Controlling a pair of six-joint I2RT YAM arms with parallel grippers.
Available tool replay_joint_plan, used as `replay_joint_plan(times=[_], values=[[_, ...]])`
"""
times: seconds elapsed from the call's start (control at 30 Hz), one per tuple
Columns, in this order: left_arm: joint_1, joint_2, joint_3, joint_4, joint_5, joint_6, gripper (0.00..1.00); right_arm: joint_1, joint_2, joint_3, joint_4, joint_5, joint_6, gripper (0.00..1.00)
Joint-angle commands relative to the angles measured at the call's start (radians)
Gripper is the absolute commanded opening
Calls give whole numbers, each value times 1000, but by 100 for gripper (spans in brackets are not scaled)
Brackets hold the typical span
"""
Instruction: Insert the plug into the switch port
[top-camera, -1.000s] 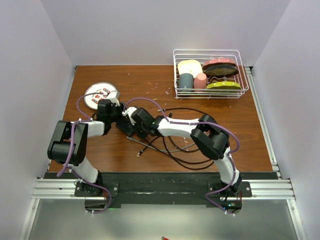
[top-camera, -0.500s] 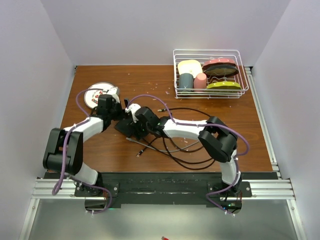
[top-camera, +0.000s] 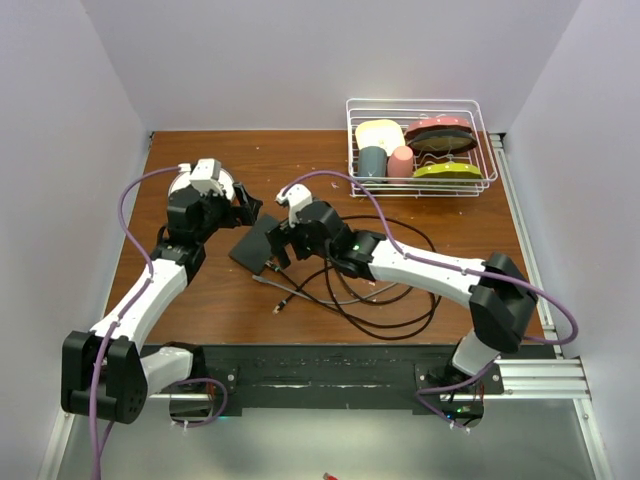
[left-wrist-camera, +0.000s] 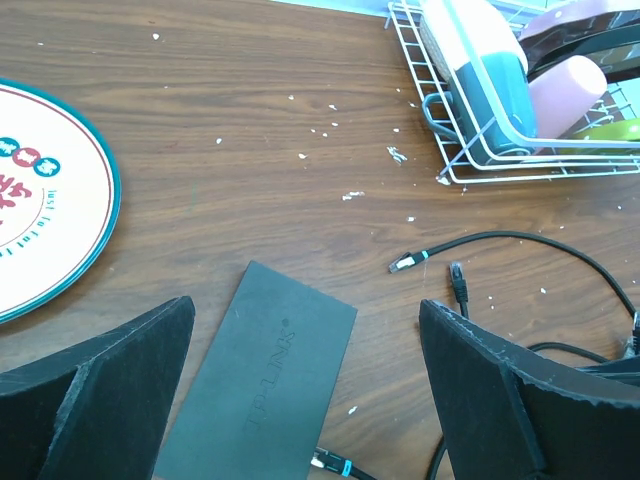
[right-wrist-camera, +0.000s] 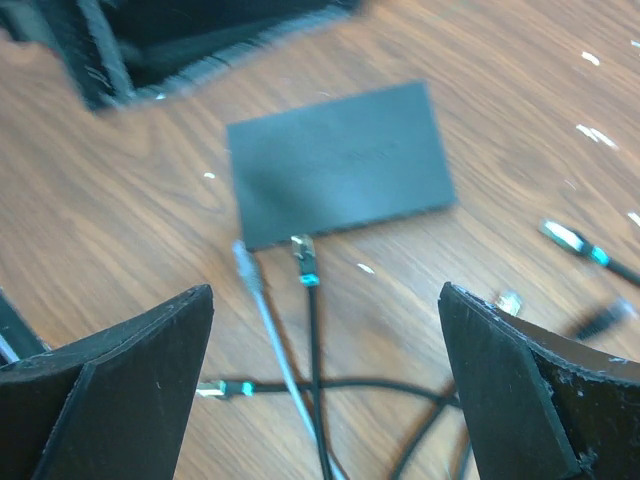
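Note:
The switch (top-camera: 252, 247) is a flat black box lying on the wooden table, seen too in the left wrist view (left-wrist-camera: 262, 385) and the right wrist view (right-wrist-camera: 340, 165). A black cable's plug (right-wrist-camera: 303, 252) with a teal band meets the switch's long edge, and it shows at that edge in the left wrist view (left-wrist-camera: 328, 463); whether it sits in a port I cannot tell. A grey cable end (right-wrist-camera: 245, 265) lies beside it. My left gripper (left-wrist-camera: 305, 312) hovers open above the switch's far-left side (top-camera: 245, 207). My right gripper (right-wrist-camera: 325, 300) hangs open above the plug (top-camera: 281, 247). Neither holds anything.
Loose black cables (top-camera: 380, 300) loop over the table, with spare plugs (left-wrist-camera: 405, 263) lying free. A round white plate (top-camera: 200, 185) sits at the far left under the left arm. A white wire rack (top-camera: 420, 150) of dishes stands at the back right.
Both grippers have opened wide and lifted off the switch. The left arm swung back toward the plate; the right arm stretched out and drew away, leaving the plug at the switch's edge.

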Motion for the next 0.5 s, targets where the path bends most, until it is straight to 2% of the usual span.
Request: replay_joint_plan(times=[0.0,0.17,0.47], values=[[0,-8,-14,22,22,8,100,-43,-73,-84,34,120,94,98],[0,13,-21,22,46,5,100,-147,-58,-122,6,37,159,97],[0,38,-34,49,99,-12,100,-174,16,-167,45,71,180,88]])
